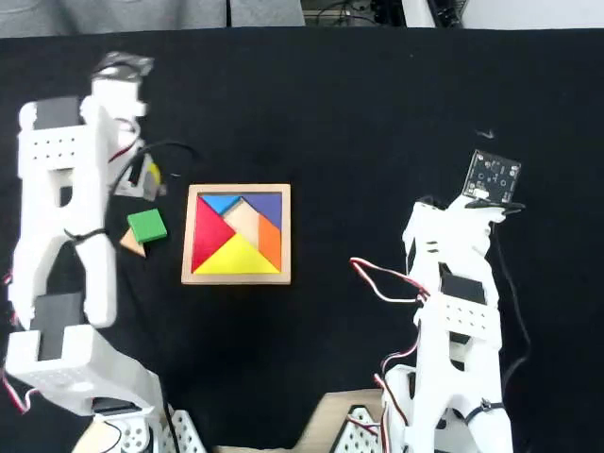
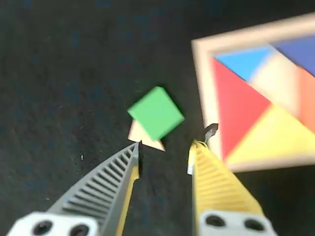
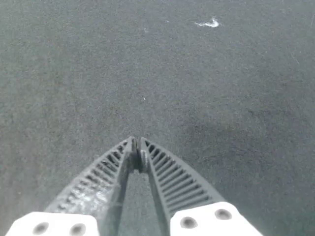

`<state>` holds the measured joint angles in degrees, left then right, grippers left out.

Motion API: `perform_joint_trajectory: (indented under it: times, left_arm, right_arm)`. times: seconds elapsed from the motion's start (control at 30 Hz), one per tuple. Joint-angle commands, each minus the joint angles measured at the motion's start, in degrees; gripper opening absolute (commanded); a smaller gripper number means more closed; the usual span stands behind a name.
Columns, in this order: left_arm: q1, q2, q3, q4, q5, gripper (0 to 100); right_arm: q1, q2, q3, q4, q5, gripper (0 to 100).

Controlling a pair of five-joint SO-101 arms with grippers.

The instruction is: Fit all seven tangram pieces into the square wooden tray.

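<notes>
Left gripper [image 2: 165, 144] hangs part open and empty near the green square [image 2: 156, 112] and tan triangle [image 1: 132, 244], both at nine o'clock of the tray [image 1: 238, 279]. Five pieces look fitted, two are left. Right gripper [image 3: 137, 146] is closed, empty, at three o'clock

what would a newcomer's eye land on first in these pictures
The wooden tray in the middle of the black table draws the eye first, holding red, yellow, orange and blue pieces around a pale patch. Just outside it a green square lies partly over a small tan triangle, with the left gripper open close to them. The right gripper is shut above the table, away from the pieces.
</notes>
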<state>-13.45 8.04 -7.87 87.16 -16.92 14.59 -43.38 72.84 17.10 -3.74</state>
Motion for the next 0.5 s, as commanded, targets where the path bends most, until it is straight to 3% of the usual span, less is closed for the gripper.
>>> perform_joint_trajectory:
  times: [0.0, 0.23, 0.47]
  left_arm:
    - [-3.1, -1.7, 7.4, -11.4, 6.8, 18]
    - [-3.5, 5.3, 8.8, -17.8, 17.9, 25]
    - [-0.5, 12.7, 6.5, -15.9, 19.4, 26]
  right_arm:
    - [-0.8, -1.5, -0.2, -1.2, 0.1, 1.5]
    - [-2.3, -1.5, 0.1, -1.2, 2.5, 1.5]
    - [-2.5, -1.5, 0.2, -1.2, 3.2, 1.5]
